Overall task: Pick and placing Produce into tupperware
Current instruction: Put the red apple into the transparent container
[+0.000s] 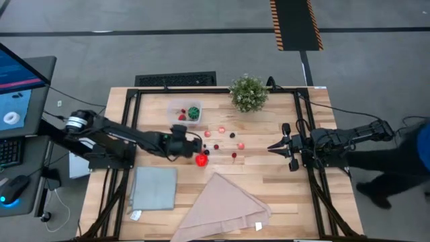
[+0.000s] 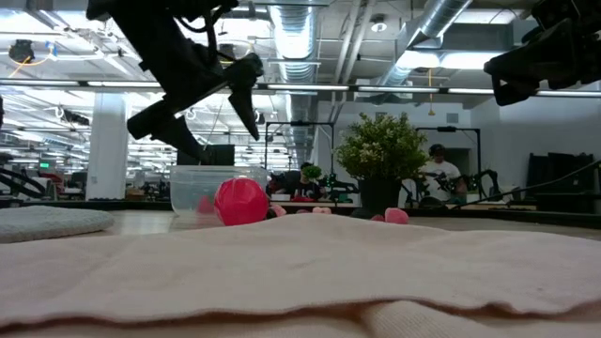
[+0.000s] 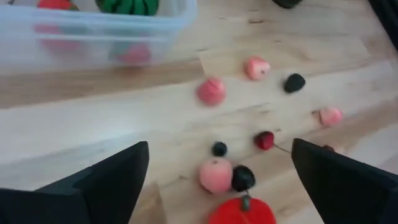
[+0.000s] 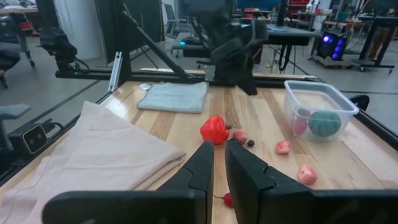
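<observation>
Left gripper (image 1: pixel 193 149), jaws wide and empty, hovers over loose produce (image 3: pixel 216 175); the large red piece (image 1: pixel 201 160) is in plain view beside it. Beige cloth (image 2: pixel 300 272) blocks the low view. Tupperware (image 1: pixel 185 111), holding green fruit (image 1: pixel 193 113), sits nearby. Right gripper (image 1: pixel 272 146) waits closed, empty.

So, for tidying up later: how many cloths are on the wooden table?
2. A flat grey-blue square cloth lies at the left; a larger beige folded cloth lies just right of it. None looks hidden.
</observation>
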Controlling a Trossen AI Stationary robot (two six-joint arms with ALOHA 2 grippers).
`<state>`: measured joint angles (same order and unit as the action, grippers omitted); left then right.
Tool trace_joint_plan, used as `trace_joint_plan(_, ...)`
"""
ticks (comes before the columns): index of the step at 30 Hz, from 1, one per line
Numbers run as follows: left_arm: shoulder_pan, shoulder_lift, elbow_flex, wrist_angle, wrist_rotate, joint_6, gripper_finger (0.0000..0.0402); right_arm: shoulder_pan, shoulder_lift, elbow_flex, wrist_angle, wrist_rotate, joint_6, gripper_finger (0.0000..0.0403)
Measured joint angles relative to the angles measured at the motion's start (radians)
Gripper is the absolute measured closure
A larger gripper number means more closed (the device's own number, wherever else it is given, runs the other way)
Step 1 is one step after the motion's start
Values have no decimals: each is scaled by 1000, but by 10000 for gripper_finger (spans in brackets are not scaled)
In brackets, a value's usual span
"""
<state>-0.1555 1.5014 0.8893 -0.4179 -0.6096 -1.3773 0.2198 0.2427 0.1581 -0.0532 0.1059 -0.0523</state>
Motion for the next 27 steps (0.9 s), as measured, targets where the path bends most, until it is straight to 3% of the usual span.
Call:
trace_joint_plan(11, -132, 274, 282, -272, -61, -216, 2, 0, 0, 0, 0, 0, 0, 339)
trace_joint_plan(17, -153, 346, 314, -282, -65, -296, 2, 0, 0, 0, 0, 0, 0, 339)
trace_joint_plan(27, -155, 401, 319, -262, 12, -332, 2, 0, 0, 0, 0, 0, 0, 339)
